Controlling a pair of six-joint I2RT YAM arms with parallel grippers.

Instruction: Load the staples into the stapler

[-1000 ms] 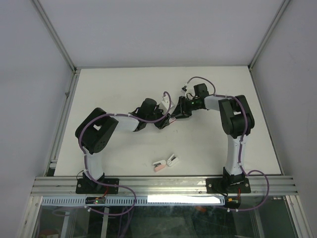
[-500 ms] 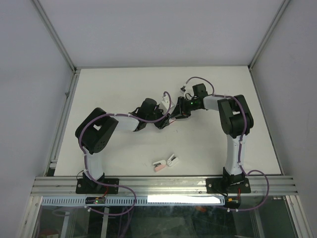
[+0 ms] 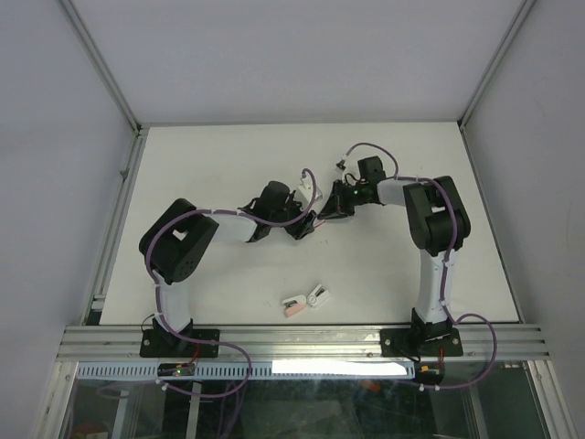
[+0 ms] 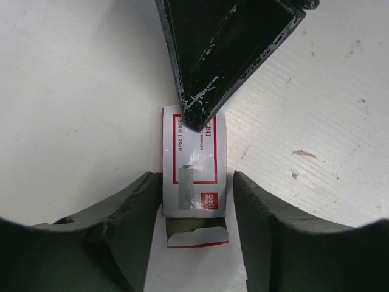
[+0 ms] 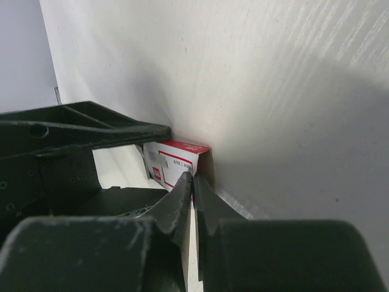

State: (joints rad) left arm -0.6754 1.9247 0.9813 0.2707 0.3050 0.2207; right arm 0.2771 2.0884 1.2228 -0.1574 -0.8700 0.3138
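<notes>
Since a second ago the right arm's fingers [image 5: 177, 204] have drawn together, and in the overhead view that wrist looks narrower and slightly shifted. The stapler has not moved.

We now see those right fingers pressed nearly flat against each other, with only a thin slit between them. Their shared tip rests on the far end of the staple box [image 4: 193, 170]. We cannot tell whether anything thin is pinched in that slit.

The left arm's fingers [image 4: 127, 207] stand apart, one on each long side of the box. One is against its edge, and the other is just off it with a sliver of worktop [image 3: 228, 165] showing between. They are not clamped on it.

The box lies flat on the worktop, printed red-and-white face up, about mid-depth and a little right of centre, where the two arms meet. At the end away from the right fingers a small flap [image 4: 196, 236] hangs open.

The stapler [image 3: 307, 298] lies well apart from the box, towards the near edge. It is spread in a V, with the pink half on the left and the white half on the right. Neither arm touches it.
</notes>
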